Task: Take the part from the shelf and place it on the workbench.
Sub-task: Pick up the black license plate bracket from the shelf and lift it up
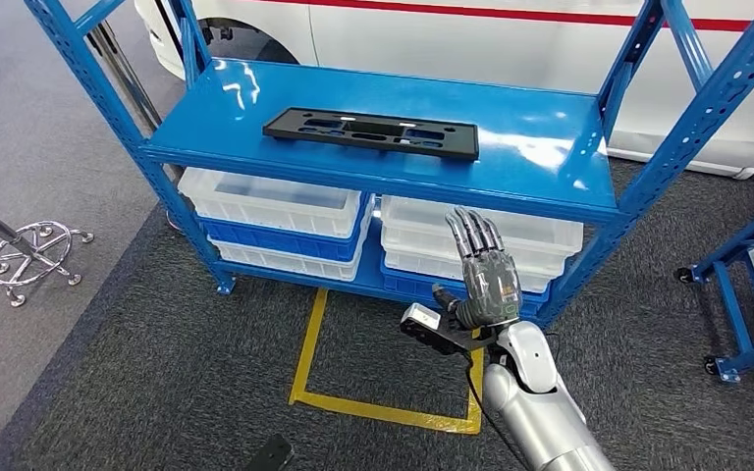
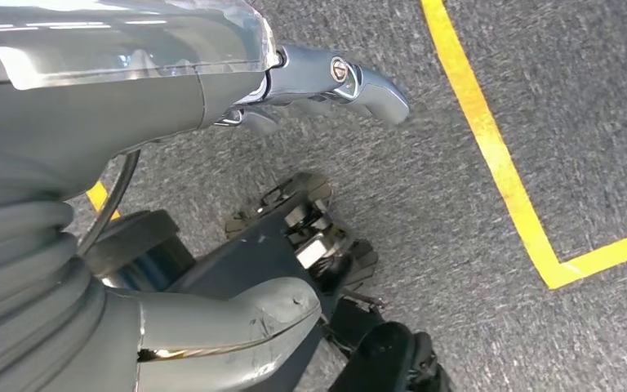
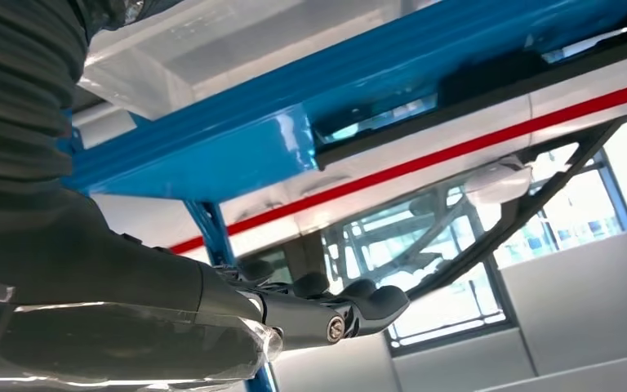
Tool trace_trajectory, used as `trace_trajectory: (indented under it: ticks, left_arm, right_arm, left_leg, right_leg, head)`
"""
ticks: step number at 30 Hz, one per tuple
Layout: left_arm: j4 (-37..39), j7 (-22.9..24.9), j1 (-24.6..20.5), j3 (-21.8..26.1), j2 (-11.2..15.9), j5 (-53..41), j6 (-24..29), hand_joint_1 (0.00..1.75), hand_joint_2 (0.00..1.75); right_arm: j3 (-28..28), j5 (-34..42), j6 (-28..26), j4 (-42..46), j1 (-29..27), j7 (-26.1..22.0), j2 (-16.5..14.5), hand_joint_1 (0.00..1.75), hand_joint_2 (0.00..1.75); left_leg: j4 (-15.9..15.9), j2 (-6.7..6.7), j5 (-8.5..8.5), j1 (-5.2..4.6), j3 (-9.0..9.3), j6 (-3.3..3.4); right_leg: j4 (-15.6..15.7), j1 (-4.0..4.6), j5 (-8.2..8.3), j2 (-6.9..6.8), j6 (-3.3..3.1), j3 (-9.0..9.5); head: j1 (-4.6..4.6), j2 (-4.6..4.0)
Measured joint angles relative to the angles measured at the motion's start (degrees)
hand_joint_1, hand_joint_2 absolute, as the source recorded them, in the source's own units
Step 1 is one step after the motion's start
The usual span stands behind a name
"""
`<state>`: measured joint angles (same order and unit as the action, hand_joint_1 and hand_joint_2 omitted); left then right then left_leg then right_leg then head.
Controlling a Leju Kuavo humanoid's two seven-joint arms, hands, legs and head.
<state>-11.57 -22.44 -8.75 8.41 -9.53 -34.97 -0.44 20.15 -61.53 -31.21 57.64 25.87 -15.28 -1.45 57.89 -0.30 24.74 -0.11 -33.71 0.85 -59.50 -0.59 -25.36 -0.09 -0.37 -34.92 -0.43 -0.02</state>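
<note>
The part (image 1: 371, 133) is a long flat black plate with cut-outs, lying across the middle of the blue shelf (image 1: 530, 162) on its top board. My right hand (image 1: 486, 270) is raised in front of the shelf's front edge, below and to the right of the part, fingers straight and apart, holding nothing. In the right wrist view that hand (image 3: 237, 306) is in front of the blue shelf edge (image 3: 237, 147). My left hand (image 2: 147, 106) hangs over the grey carpet with its fingers apart and nothing in them.
White bins (image 1: 275, 201) fill the lower shelf. A white car with a red stripe (image 1: 471, 29) stands right behind the rack. Yellow floor tape (image 1: 311, 339) marks a box in front. A chrome stool base (image 1: 34, 257) is at left, another blue rack (image 1: 746, 294) at right.
</note>
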Motion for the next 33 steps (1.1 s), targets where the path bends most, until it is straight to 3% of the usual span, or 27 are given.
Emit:
trace_trajectory:
  ticks: [2,3,6,7,8,9,10,12,13,17,19,21,22,23,24,27,29,33]
  left_arm:
    - [-0.01,-0.07,0.00,0.01,-0.01,-0.15,-0.11,0.00,1.75]
    - [-0.02,-0.09,-0.05,0.01,-0.01,-0.19,-0.12,0.00,1.75]
    - [-0.02,-0.12,-0.13,0.01,-0.02,-0.25,-0.14,0.00,1.75]
    - [-0.02,-0.12,-0.09,0.01,-0.02,-0.26,-0.15,0.00,1.75]
    - [-0.02,-0.12,-0.04,0.01,-0.03,-0.31,-0.15,0.00,1.75]
    - [-0.02,-0.12,0.00,0.01,-0.04,-0.35,-0.15,0.00,1.75]
    - [-0.02,-0.12,0.01,0.01,-0.05,-0.41,-0.15,0.00,1.75]
    - [-0.02,-0.12,-0.01,0.01,-0.07,-0.59,-0.14,0.00,1.75]
    - [-0.02,-0.13,-0.04,0.01,-0.08,-0.71,-0.13,0.00,1.75]
    - [-0.02,-0.26,-0.07,0.03,-0.07,-1.05,-0.10,0.00,1.75]
    - [-0.02,-0.31,-0.12,0.03,-0.07,-1.22,-0.11,0.00,1.75]
    - [-0.02,-0.38,-0.10,0.03,-0.07,-1.44,-0.15,0.00,1.75]
    - [-0.02,-0.41,-0.05,0.03,-0.07,-1.53,-0.19,0.00,1.75]
    - [-0.02,-0.43,0.01,0.03,-0.07,-1.59,-0.24,0.00,1.75]
    - [-0.02,-0.45,0.04,0.03,-0.07,-1.69,-0.27,0.00,1.75]
    - [-0.03,-0.48,-0.05,0.03,-0.06,-2.00,-0.30,0.00,1.75]
    - [-0.04,-0.51,-0.15,0.03,-0.07,-2.09,-0.30,0.00,1.75]
    - [-0.07,-0.57,-0.08,0.03,-0.11,-2.29,-0.26,0.00,1.75]
  right_arm:
    - [0.09,-0.02,-0.10,-0.03,0.04,0.00,0.03,0.00,1.75]
    - [0.10,-0.02,-0.17,-0.04,0.06,0.00,0.04,0.00,1.75]
    - [0.11,-0.02,-0.31,-0.26,-0.12,0.02,0.08,0.00,1.75]
    - [0.11,-0.06,-0.33,-0.38,-0.22,0.07,0.10,0.00,1.75]
    - [0.11,-0.15,-0.37,-0.50,-0.29,0.12,0.12,0.00,1.75]
    - [0.11,-0.28,-0.43,-0.58,-0.30,0.19,0.13,0.00,1.75]
    - [0.11,-0.43,-0.51,-0.64,-0.27,0.25,0.14,0.00,1.75]
    - [0.13,-0.70,-0.65,-0.72,-0.18,0.38,0.13,0.00,1.75]
    - [0.14,-0.83,-0.69,-0.77,-0.16,0.46,0.13,0.00,1.75]
    - [0.20,-1.04,-0.80,-0.96,-0.05,0.59,0.11,0.00,1.75]
    - [0.20,-1.02,-0.83,-0.99,0.06,0.59,0.09,0.00,1.75]
    - [0.20,-0.97,-0.83,-1.09,0.07,0.59,0.08,0.00,1.75]
    - [0.20,-0.94,-0.83,-1.19,0.05,0.59,0.07,0.00,1.75]
    - [0.20,-0.90,-0.84,-1.28,0.04,0.59,0.07,0.00,1.75]
    - [0.20,-0.87,-0.86,-1.36,0.03,0.59,0.07,0.00,1.75]
    - [0.20,-0.84,-0.91,-1.41,0.09,0.56,0.08,0.00,1.75]
    - [0.20,-0.80,-0.96,-1.48,0.12,0.52,0.08,0.00,1.75]
    - [0.20,-0.74,-1.14,-1.67,0.18,0.31,0.09,0.00,1.75]
  left_leg:
    - [-1.06,0.08,-0.60,0.24,0.49,0.49]
    - [-1.56,0.14,-0.89,0.39,0.71,0.74]
    - [-1.67,0.20,-1.02,0.36,0.64,1.08]
    - [-1.55,0.19,-0.96,0.36,0.58,1.09]
    - [-1.35,0.16,-0.85,0.37,0.54,1.04]
    - [-1.09,0.13,-0.69,0.41,0.53,0.93]
    - [-0.74,0.09,-0.45,0.48,0.53,0.74]
    - [0.06,0.01,0.06,0.46,0.29,0.18]
    - [0.41,-0.02,0.25,0.41,0.10,-0.13]
    - [1.12,-0.04,0.85,0.35,-0.32,-1.11]
    - [4.92,0.02,3.18,0.46,-1.99,-1.69]
    - [12.74,0.05,6.70,0.58,-5.69,-2.16]
    - [16.14,0.06,7.73,0.63,-7.43,-2.23]
    - [17.55,0.06,7.62,0.65,-8.28,-2.17]
    - [16.60,0.06,6.40,0.64,-7.97,-1.98]
    - [4.81,0.08,0.69,0.23,-2.60,-0.60]
    - [0.54,0.10,-0.16,-0.17,-0.64,0.08]
    - [-1.17,0.07,-0.62,0.09,0.43,0.76]
  right_leg:
    - [-0.77,-0.05,-0.71,0.02,0.61,-0.24]
    - [-2.66,-0.06,-1.96,0.06,0.83,-1.09]
    - [-13.07,-0.19,-6.92,0.11,1.30,-6.16]
    - [-15.29,-0.23,-7.38,0.10,1.44,-7.33]
    - [-15.14,-0.30,-6.54,0.09,1.54,-7.31]
    - [-12.99,-0.40,-4.86,0.07,1.60,-6.28]
    - [-9.09,-0.53,-2.73,0.06,1.63,-4.34]
    - [-2.68,-0.53,-0.43,0.15,1.33,-1.19]
    - [-1.18,-0.44,-0.19,0.22,1.04,-0.53]
    - [-0.84,-0.27,-0.19,0.34,-0.38,-0.52]
    - [-0.56,-0.50,-0.09,0.24,-0.96,-0.38]
    - [-0.52,-0.44,-0.16,0.15,-1.23,-0.35]
    - [-0.53,-0.38,-0.19,0.13,-1.28,-0.34]
    - [-0.54,-0.30,-0.23,0.13,-1.31,-0.29]
    - [-0.54,-0.23,-0.27,0.15,-1.32,-0.19]
    - [-0.45,-0.02,-0.46,0.19,-1.13,0.22]
    - [-0.30,-0.01,-0.48,0.18,-0.64,0.22]
    - [-0.90,-0.06,-1.14,0.14,0.60,0.12]
  head:
    - [0.03,0.00]
    - [0.05,0.00]
    - [0.07,0.01]
    - [0.07,0.01]
    - [0.07,0.00]
    - [0.06,0.00]
    - [0.06,-0.01]
    - [0.03,0.00]
    - [0.01,0.01]
    - [-0.02,0.01]
    - [-0.03,0.01]
    - [-0.03,0.00]
    - [-0.02,0.01]
    - [-0.02,0.01]
    - [-0.02,0.01]
    - [-0.02,0.01]
    - [-0.02,0.00]
    - [0.02,0.01]
